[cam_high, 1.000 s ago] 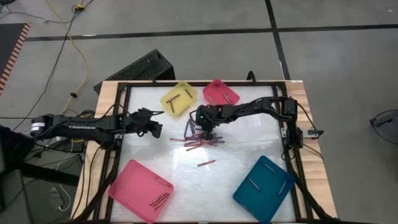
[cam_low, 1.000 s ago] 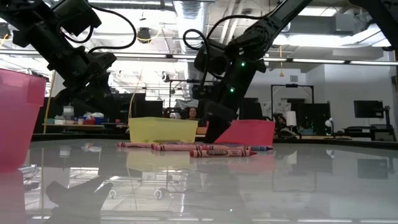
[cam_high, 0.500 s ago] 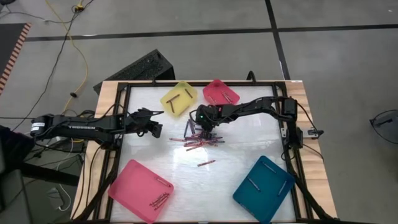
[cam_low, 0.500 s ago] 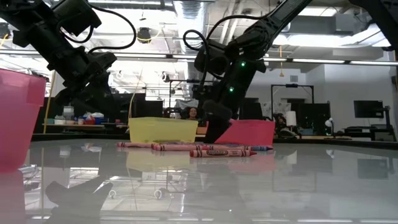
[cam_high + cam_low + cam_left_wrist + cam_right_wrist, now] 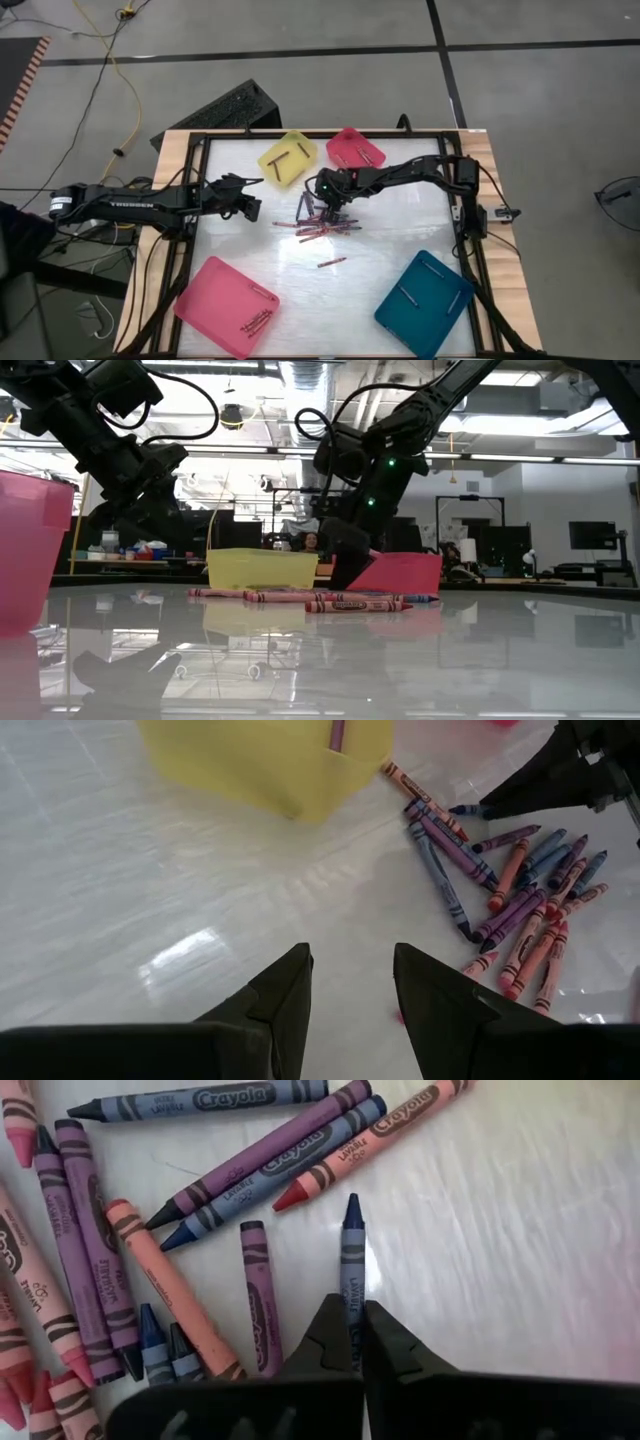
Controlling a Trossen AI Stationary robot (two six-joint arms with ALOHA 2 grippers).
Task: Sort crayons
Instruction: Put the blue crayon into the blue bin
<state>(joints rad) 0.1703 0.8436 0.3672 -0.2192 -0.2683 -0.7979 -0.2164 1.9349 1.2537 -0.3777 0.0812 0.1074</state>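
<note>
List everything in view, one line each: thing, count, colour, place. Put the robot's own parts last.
crayon pile: many, purple, blue, pink-red, table centre.
stray crayon: one, reddish, alone nearer the front than the pile.
yellow tray: one, far edge, holding crayons.
small pink tray: one, far edge, beside the yellow one.
large pink tray: one, near left corner, crayons inside.
teal tray: one, near right corner, a few crayons inside.
table: one, white top, wooden rim.
left hand: dark, fingers apart, left of the pile, holding nothing.
right hand: dark, over the pile, shut on a blue crayon.
</note>
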